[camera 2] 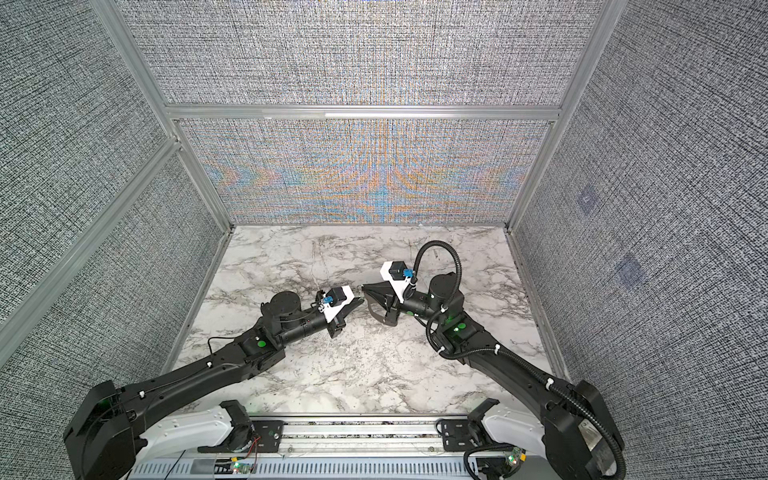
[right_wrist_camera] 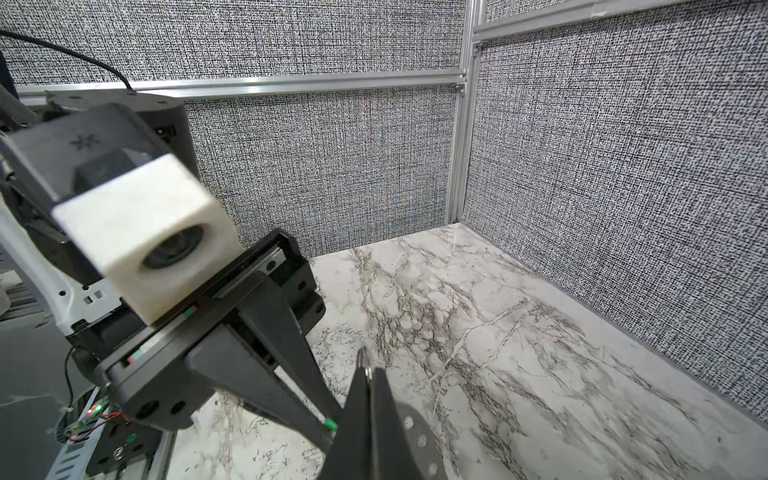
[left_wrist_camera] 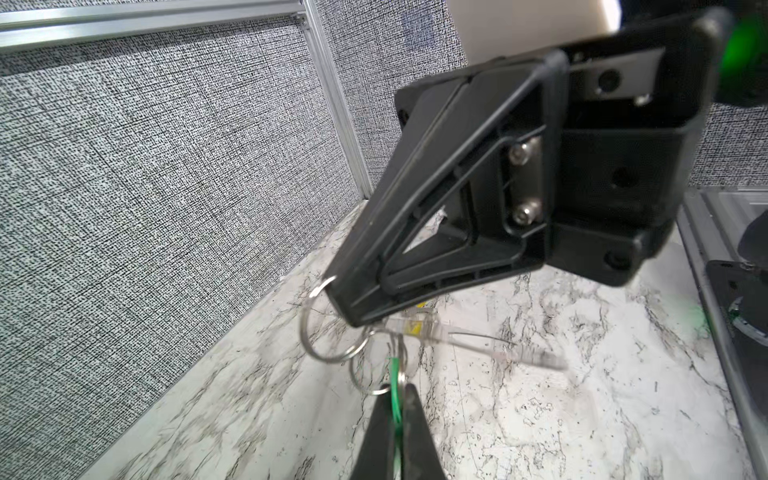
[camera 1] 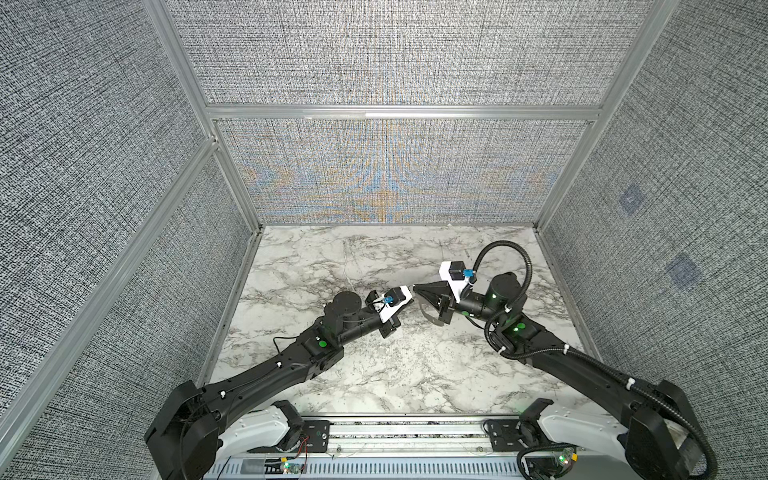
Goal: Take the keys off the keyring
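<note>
My two grippers meet tip to tip above the middle of the marble table point(camera 1: 374, 374). The right gripper point(right_wrist_camera: 368, 370) is shut on a silver split ring of the keyring point(left_wrist_camera: 328, 332). A smaller ring point(left_wrist_camera: 368, 380) links below it. A flat dark-grey plate with holes point(right_wrist_camera: 415, 430) hangs beside the right jaws and shows as a grey strip point(camera 1: 430, 319) in a top view. My left gripper point(left_wrist_camera: 397, 388) is shut on the green-tagged key point(left_wrist_camera: 395, 374), seen edge-on between its jaws. The yellow-tagged key point(left_wrist_camera: 417, 326) hangs blurred under the right fingers.
Grey fabric walls point(camera 1: 395, 174) with aluminium posts close in the back and both sides. A metal rail point(camera 1: 407, 432) with the arm bases runs along the front edge. The right arm's corrugated cable point(camera 1: 523, 257) loops above its wrist.
</note>
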`<state>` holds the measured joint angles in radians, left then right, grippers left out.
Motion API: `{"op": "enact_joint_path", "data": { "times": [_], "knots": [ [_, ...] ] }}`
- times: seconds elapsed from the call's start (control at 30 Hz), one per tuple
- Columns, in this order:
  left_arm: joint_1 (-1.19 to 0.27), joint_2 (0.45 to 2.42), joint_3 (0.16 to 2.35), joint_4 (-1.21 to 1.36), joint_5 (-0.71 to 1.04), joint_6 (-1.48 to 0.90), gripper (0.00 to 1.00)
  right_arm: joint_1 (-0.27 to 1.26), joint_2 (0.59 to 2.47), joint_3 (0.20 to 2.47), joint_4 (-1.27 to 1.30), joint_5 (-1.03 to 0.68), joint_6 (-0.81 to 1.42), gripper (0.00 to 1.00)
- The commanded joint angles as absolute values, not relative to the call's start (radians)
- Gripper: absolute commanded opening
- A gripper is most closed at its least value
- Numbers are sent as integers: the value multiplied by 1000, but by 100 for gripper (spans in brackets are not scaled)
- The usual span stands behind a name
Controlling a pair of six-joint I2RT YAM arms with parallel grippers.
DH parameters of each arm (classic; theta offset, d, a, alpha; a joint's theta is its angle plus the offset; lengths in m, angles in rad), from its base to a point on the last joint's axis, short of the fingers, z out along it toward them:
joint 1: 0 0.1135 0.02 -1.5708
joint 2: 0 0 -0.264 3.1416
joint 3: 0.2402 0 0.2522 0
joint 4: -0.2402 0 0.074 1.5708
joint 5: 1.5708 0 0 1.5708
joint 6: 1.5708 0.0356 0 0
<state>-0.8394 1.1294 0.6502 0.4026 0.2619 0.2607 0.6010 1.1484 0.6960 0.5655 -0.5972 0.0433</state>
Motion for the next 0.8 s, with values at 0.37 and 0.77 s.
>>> {"op": "enact_joint_path", "data": {
  "times": [0.37, 0.77],
  "knots": [
    [-839, 1139, 691, 361, 391, 304, 0, 611, 1167, 680, 698, -601, 100, 0],
    [-837, 1057, 626, 375, 225, 260, 0, 611, 1144, 693, 633, -590, 43, 0]
  ]
}}
